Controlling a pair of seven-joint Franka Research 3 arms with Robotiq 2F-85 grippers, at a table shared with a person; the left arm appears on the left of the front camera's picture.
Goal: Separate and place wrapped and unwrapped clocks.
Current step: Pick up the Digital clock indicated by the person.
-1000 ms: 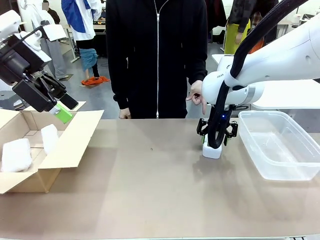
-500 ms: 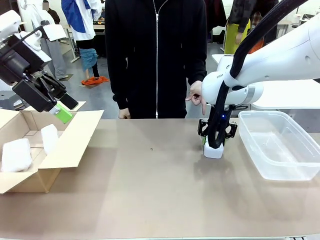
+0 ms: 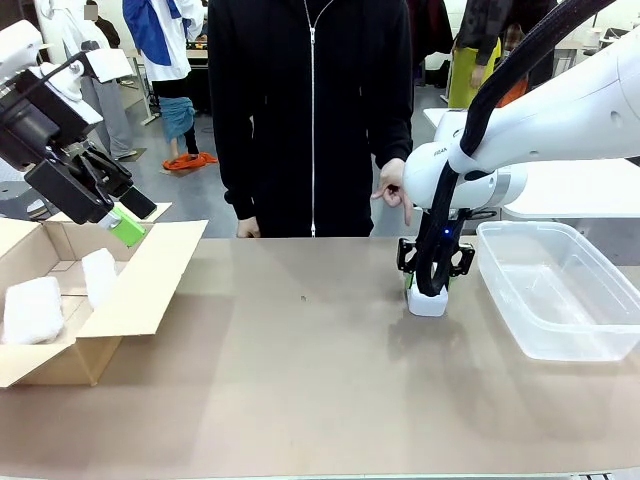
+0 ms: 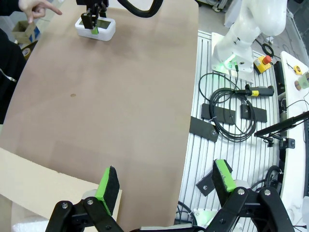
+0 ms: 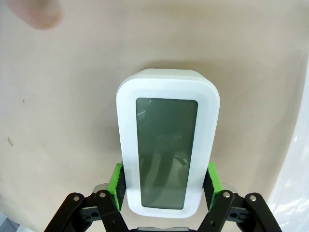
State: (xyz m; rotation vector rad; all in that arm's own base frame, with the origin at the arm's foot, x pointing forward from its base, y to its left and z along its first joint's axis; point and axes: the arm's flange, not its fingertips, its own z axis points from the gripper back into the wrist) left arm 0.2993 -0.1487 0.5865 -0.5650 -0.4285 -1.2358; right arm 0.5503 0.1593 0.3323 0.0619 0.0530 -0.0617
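Right gripper (image 5: 166, 186) is clamped across the bare clock's (image 5: 166, 150) long sides, left gripper (image 4: 166, 181) spread wide; hard, smooth plastic, probably light and slippery, so grip mid-body.

At the bottom of the frame the left gripper (image 4: 164, 181) hangs with its green pads (image 4: 108, 183) spread wide, nothing between them. Under it runs the brown table (image 4: 120, 96), a cardboard flap (image 4: 43, 179) at lower left. In the upper left, the right gripper (image 4: 94, 21) clamps the white clock (image 4: 104, 30). A person's hand (image 4: 36, 7) points nearby. Black cables (image 4: 231, 111) lie right of the table.
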